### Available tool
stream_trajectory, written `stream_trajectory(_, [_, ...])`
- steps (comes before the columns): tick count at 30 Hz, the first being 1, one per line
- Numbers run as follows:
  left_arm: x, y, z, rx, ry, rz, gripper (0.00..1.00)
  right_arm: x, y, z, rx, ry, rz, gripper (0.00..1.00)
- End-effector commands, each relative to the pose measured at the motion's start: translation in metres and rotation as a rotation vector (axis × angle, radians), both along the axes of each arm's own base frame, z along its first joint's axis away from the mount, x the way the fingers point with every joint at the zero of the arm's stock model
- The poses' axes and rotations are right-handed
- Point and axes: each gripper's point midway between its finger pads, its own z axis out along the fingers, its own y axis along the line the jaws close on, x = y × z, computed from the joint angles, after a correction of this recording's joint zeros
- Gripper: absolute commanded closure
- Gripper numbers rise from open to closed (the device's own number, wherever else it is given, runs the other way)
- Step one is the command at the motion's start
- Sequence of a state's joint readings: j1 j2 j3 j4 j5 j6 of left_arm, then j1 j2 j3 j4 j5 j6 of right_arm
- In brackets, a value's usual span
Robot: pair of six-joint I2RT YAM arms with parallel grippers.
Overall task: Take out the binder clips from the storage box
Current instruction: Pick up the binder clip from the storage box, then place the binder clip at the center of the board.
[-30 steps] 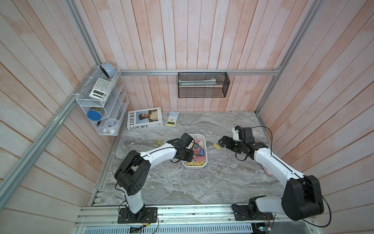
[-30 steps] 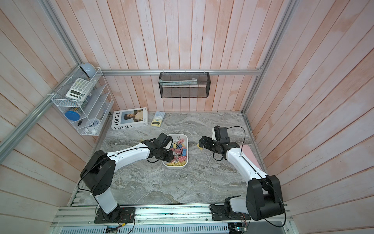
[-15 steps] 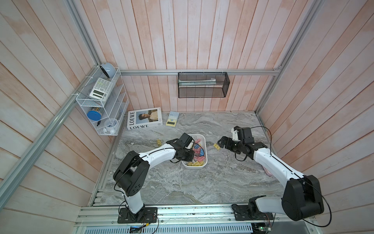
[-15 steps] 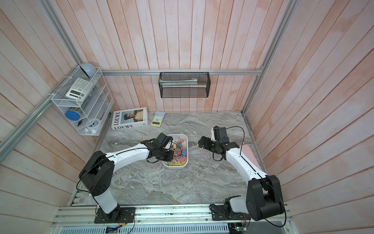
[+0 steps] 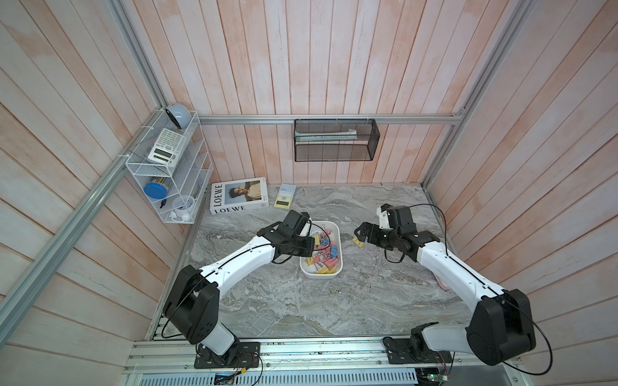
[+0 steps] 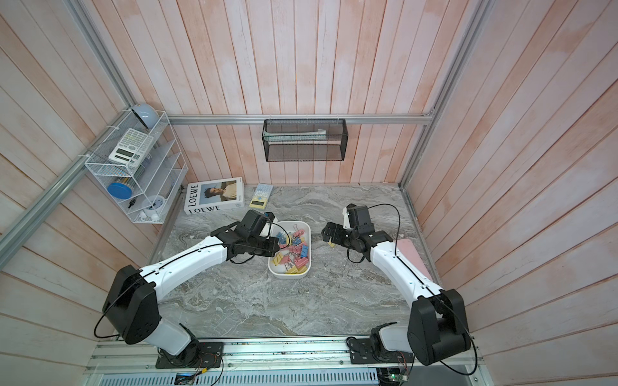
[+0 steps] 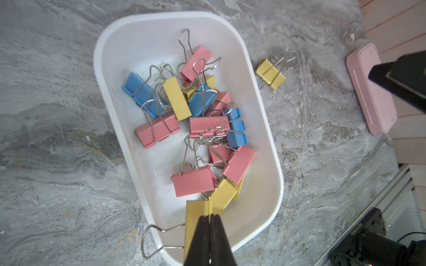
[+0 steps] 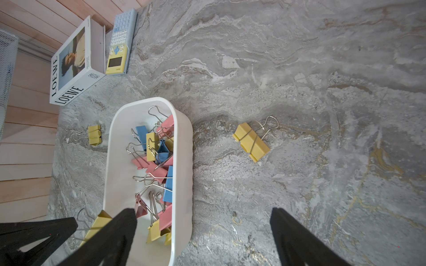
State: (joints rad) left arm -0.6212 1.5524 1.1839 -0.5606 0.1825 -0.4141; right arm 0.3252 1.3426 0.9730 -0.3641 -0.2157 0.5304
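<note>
Left gripper (image 7: pixel 209 217) is clamped tight on a yellow clip (image 7: pixel 196 211), pads pinched on its folded body at the left long wall of the storage box (image 7: pixel 149 30). The clip's long axis runs straight on from the fingers and points into the box. Its wire handle sticks out sideways over the rim on the left side. It looks lifted to about rim height, but how far it clears the rim cannot be told.

That is the relation that counts: the clip sits over the left wall with open table just beyond it. The left arm alone has it, so the way out looks like a short carry to the left. The rest of the binder clips (image 7: pixel 208 125) lie heaped along the middle of the box, pink, blue and yellow, with their handles tangled together.

Right gripper (image 8: pixel 201 210) hangs spread wide and empty, to the right of the box, near a loose yellow clip (image 8: pixel 250 141) lying on the table there.

The tabletop (image 5: pixel 301 307) is flat grey marble. Another loose clip (image 8: pixel 95 134) rests left of the box toward the far end, so a set-down should stay clear of it. A book (image 5: pixel 239 195) and a calculator (image 5: pixel 285 196) lie at the far left, well apart from the box. A pink case (image 7: pixel 368 92) sits by the right wall.
</note>
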Motion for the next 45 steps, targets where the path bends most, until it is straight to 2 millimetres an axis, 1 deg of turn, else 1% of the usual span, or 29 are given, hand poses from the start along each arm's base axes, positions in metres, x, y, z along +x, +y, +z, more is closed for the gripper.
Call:
stream_trajectory(1, [0.010, 0.017, 0.025, -0.076, -0.035, 0.080, 1.00, 0.001, 0.008, 0.011, -0.012, -0.013, 0.015, 0.02])
stream_trajectory(4, [0.021, 0.050, 0.033, -0.126, -0.067, 0.197, 1.00, 0.000, 0.022, 0.016, -0.017, -0.023, 0.053, 0.02])
stream_trajectory(6, [0.027, 0.078, 0.034, -0.155, -0.090, 0.287, 1.00, -0.002, 0.036, 0.018, -0.026, -0.024, 0.092, 0.02])
stream_trajectory(7, [0.030, 0.090, 0.033, -0.162, -0.098, 0.326, 1.00, -0.004, 0.043, 0.018, -0.030, -0.024, 0.113, 0.02])
stream_trajectory(9, [0.035, 0.122, 0.028, -0.173, -0.117, 0.425, 1.00, -0.006, 0.058, 0.019, -0.042, -0.025, 0.157, 0.03])
stream_trajectory(10, [0.036, 0.132, 0.026, -0.182, -0.124, 0.459, 1.00, -0.008, 0.066, 0.018, -0.047, -0.022, 0.178, 0.04])
stream_trajectory(12, [0.040, 0.161, 0.018, -0.194, -0.134, 0.549, 1.00, -0.012, 0.083, 0.015, -0.056, -0.014, 0.224, 0.06])
stream_trajectory(15, [0.043, 0.194, 0.006, -0.190, -0.163, 0.651, 1.00, -0.017, 0.104, 0.008, -0.064, 0.005, 0.278, 0.08])
stream_trajectory(17, [0.046, 0.213, -0.004, -0.173, -0.184, 0.712, 1.00, -0.019, 0.115, 0.003, -0.067, 0.020, 0.299, 0.08])
stream_trajectory(21, [0.052, 0.239, -0.019, -0.181, -0.221, 0.799, 1.00, -0.025, 0.137, -0.005, -0.062, 0.050, 0.351, 0.14])
stream_trajectory(24, [0.059, 0.247, -0.031, -0.215, -0.207, 0.830, 1.00, -0.027, 0.149, -0.013, -0.070, 0.079, 0.380, 0.22])
stream_trajectory(29, [0.069, 0.245, -0.053, -0.258, -0.167, 0.829, 1.00, -0.031, 0.165, -0.028, -0.067, 0.138, 0.425, 0.46])
stream_trajectory(32, [0.068, 0.244, -0.065, -0.261, -0.139, 0.833, 0.97, -0.030, 0.165, -0.037, -0.090, 0.167, 0.423, 0.49])
stream_trajectory(33, [0.067, 0.244, -0.068, -0.260, -0.132, 0.832, 0.94, -0.030, 0.164, -0.041, -0.100, 0.174, 0.419, 0.51])
stream_trajectory(34, [0.066, 0.243, -0.070, -0.259, -0.125, 0.833, 0.86, -0.029, 0.163, -0.044, -0.111, 0.178, 0.413, 0.53])
stream_trajectory(36, [0.063, 0.243, -0.072, -0.260, -0.121, 0.836, 0.77, -0.027, 0.162, -0.046, -0.125, 0.182, 0.414, 0.59])
stream_trajectory(37, [0.062, 0.243, -0.072, -0.263, -0.119, 0.837, 0.69, -0.027, 0.164, -0.047, -0.128, 0.186, 0.419, 0.62])
stream_trajectory(39, [0.060, 0.242, -0.068, -0.272, -0.122, 0.833, 0.46, -0.027, 0.165, -0.052, -0.128, 0.202, 0.428, 0.63])
stream_trajectory(40, [0.058, 0.242, -0.066, -0.273, -0.121, 0.834, 0.40, -0.028, 0.167, -0.054, -0.121, 0.209, 0.432, 0.63])
stream_trajectory(42, [0.055, 0.242, -0.060, -0.274, -0.123, 0.836, 0.34, -0.030, 0.169, -0.059, -0.119, 0.229, 0.440, 0.63])
stream_trajectory(43, [0.054, 0.242, -0.057, -0.276, -0.127, 0.837, 0.27, -0.030, 0.170, -0.061, -0.119, 0.236, 0.441, 0.63])
stream_trajectory(45, [0.050, 0.241, -0.048, -0.280, -0.132, 0.835, 0.24, -0.031, 0.170, -0.067, -0.121, 0.256, 0.441, 0.63])
